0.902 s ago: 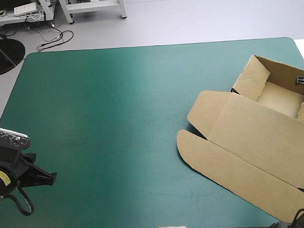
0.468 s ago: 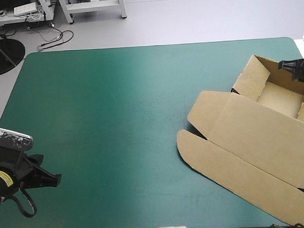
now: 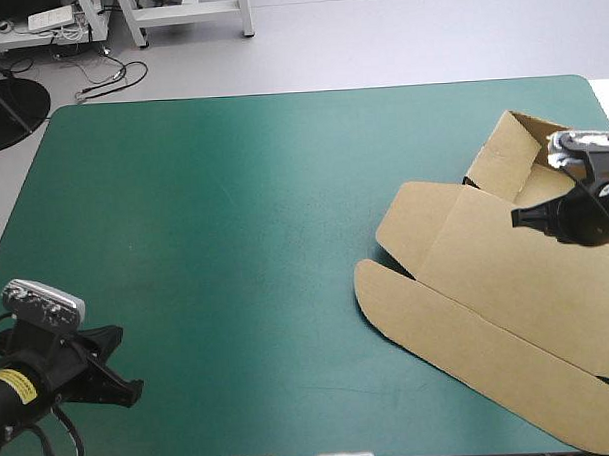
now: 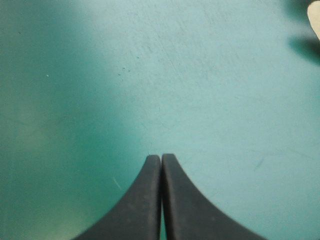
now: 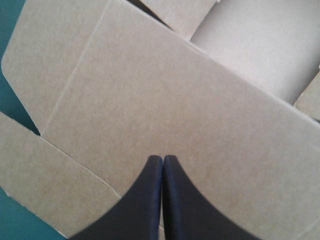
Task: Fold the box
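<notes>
over the flat lid point(image 5: 165, 95) of the brown box point(image 3: 487, 282) the right hand point(image 3: 518, 219) hovers clenched and empty, on the move and pressing nothing. box lies at the surface's point(image 3: 235, 240) right side, tray walls raised. left hand point(image 3: 132, 390), clenched too, sits near the left corner, out of the way.

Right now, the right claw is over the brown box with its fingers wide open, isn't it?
No. The right gripper is over the box, but its fingers are shut, meeting in a point; the right wrist view shows it.
</notes>
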Controlling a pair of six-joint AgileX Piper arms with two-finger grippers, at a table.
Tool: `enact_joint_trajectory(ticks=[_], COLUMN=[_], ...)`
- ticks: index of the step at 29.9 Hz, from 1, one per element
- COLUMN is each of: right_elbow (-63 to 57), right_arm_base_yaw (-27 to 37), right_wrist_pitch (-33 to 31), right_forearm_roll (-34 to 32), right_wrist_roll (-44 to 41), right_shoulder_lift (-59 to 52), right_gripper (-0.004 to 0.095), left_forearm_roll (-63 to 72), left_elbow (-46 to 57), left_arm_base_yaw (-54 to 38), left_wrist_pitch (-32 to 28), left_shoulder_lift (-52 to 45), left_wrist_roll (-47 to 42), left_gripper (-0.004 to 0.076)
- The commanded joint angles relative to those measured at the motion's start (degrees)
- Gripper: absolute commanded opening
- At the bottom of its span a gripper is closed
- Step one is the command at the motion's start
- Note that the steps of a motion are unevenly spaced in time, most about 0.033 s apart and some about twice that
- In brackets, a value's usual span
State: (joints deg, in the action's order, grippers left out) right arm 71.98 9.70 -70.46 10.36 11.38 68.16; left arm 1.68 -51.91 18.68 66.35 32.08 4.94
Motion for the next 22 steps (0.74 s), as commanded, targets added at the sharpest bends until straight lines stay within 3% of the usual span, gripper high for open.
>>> enact_joint_trajectory(ticks=[1, 10, 22], right_elbow=[-6.4, -25.4, -39.8], right_arm_base_yaw=[-0.2, -0.2, -0.2], right_wrist_pitch=[3.7, 8.6, 10.7], right_forearm_roll=[0.3, 2.7, 3.5], right_wrist_roll=[2.1, 5.4, 5.5], right_shoulder_lift=[-6.1, -20.1, -37.3], right_gripper=[-0.0015, -0.0015, -0.0015], left_forearm_roll=[1.4, 2.3, 2.3], left_elbow=[4.8, 17.4, 20.1], left_arm_base_yaw=[0.1, 0.1, 0.1], left_wrist_pitch=[-4.5, -9.2, -8.6], left_shoulder_lift=[-2.4, -8.6, -10.3], left_wrist_roll=[0.1, 0.1, 1.7], left_gripper=[-0.001, -0.001, -0.001])
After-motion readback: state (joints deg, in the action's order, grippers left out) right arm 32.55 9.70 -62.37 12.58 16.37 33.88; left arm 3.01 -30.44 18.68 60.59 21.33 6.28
